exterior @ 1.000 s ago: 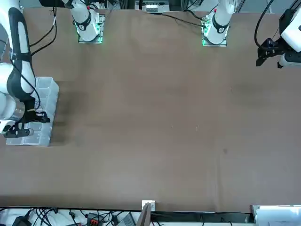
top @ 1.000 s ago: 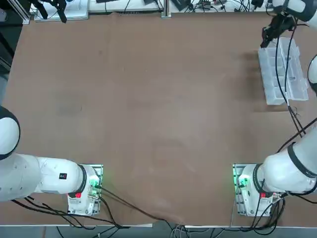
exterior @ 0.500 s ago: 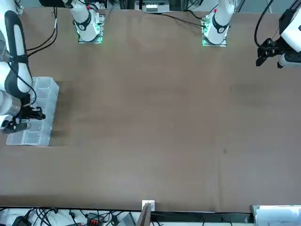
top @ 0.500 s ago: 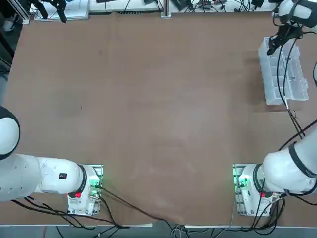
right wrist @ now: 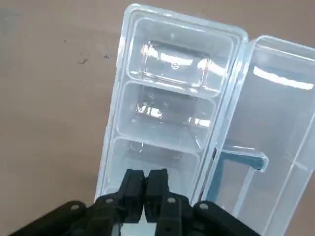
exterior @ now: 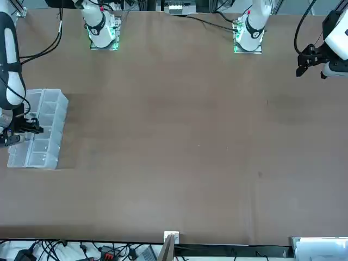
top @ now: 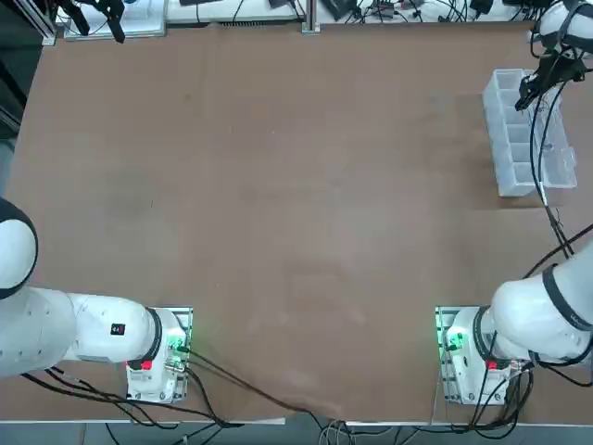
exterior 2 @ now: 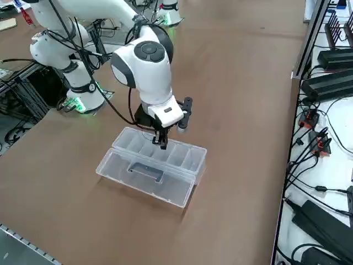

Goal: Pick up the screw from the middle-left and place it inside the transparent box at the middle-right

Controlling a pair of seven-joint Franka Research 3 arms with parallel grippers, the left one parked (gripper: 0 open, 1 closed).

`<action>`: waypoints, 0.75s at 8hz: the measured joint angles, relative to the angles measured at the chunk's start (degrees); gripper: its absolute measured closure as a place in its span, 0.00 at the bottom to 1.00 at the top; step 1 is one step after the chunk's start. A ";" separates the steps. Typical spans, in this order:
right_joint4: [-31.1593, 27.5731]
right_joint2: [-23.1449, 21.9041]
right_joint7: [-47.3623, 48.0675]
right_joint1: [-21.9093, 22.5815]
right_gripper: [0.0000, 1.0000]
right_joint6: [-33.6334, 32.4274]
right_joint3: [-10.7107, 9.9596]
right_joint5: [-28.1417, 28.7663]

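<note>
Box of clear compartmented plastic (right wrist: 110, 123) lies open at bench's (top: 278, 185) two o'clock; right end effector (right wrist: 145, 176) narrow, closed above it. Thin dark metal screw indiscernible; if gripped, centre over one compartment, lower, release.

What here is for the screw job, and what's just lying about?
For the job:
- clear compartment box, lid open
- right gripper, above its compartments, jaws shut; no screw discernible

Lying about:
- black cable on the table
- black device on the side bench

Clear compartment box (exterior: 49, 128) beneath the right arm's black gripper (exterior: 20, 131).
</note>
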 joint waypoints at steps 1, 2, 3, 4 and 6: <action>-0.29 0.47 -0.01 0.01 0.95 0.62 0.09 -0.29; -0.32 0.93 -0.01 0.01 0.93 1.05 0.11 -0.98; -0.32 1.26 -0.01 0.01 0.92 1.37 0.11 -1.48; -0.32 1.45 -0.02 0.01 0.84 1.49 0.12 -1.63; -0.27 1.55 -0.02 0.01 0.79 1.64 0.12 -1.67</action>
